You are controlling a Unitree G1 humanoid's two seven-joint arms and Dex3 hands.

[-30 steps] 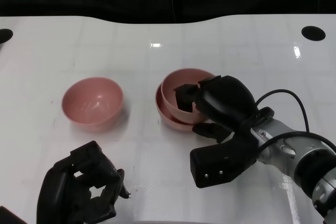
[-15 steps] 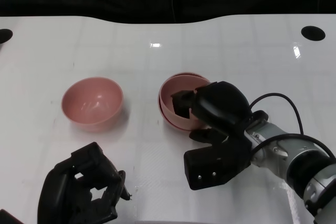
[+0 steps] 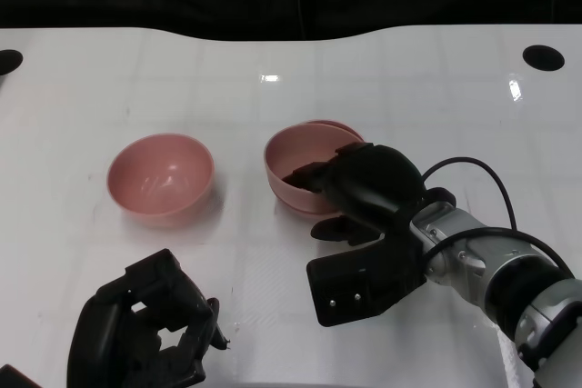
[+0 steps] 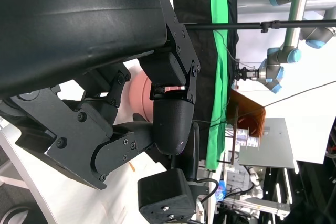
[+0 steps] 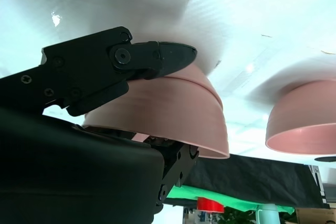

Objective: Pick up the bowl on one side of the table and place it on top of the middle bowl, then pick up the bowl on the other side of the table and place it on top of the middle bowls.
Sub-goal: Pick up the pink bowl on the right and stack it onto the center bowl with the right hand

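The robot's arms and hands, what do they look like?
Both hands are matte black and many-fingered, with blocky links and visible screws. The right hand has a rounded black shell and joins a silver forearm, with a black cable looping above it. The left hand looks alike.

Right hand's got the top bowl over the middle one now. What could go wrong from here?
The top bowl sits off-centre on the middle bowl, whose rim peeks out behind; releasing now may leave it tilted. The right hand has fingers hooked inside the rim, so withdrawing could drag the stack. The left bowl still waits; the left hand is well short of it.
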